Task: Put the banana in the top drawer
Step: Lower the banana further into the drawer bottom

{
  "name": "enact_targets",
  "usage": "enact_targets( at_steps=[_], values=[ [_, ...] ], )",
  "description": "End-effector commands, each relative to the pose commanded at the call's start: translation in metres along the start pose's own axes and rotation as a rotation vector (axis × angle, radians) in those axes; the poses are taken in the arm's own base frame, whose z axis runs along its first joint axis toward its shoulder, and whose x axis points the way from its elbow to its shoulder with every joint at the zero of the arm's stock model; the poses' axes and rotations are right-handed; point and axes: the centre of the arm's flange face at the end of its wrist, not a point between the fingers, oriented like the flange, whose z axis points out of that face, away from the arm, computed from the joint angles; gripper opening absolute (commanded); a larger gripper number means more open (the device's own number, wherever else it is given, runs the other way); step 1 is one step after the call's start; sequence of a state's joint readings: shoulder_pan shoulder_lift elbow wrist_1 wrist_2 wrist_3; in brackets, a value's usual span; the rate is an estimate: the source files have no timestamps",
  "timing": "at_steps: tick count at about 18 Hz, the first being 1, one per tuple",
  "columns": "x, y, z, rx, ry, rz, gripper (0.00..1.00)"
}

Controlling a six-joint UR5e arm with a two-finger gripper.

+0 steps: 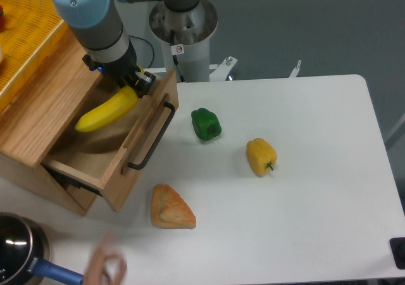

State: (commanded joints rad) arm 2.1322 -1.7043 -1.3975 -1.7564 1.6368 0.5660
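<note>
Banana [106,111] held by gripper [131,86] over open top drawer [130,156]

Robot lab, pedestal-mounted arm [95,25], white table [304,190]

We saw the black two-finger gripper [131,82] clamped on one end of the long curved yellow banana [106,110], which hung over the open light oak top drawer [120,164] beneath it. Right of the gripper lay a green bell pepper [205,124] and a yellow bell pepper [261,156].
</note>
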Motion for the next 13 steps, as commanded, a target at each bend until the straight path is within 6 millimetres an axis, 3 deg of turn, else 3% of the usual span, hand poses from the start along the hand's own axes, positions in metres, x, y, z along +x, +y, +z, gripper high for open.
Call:
enact_targets(
  at_steps=[13],
  values=[
    [-0.004, -0.008, 0.012, -0.021, 0.013, 0.0, 0.25]
  ],
)
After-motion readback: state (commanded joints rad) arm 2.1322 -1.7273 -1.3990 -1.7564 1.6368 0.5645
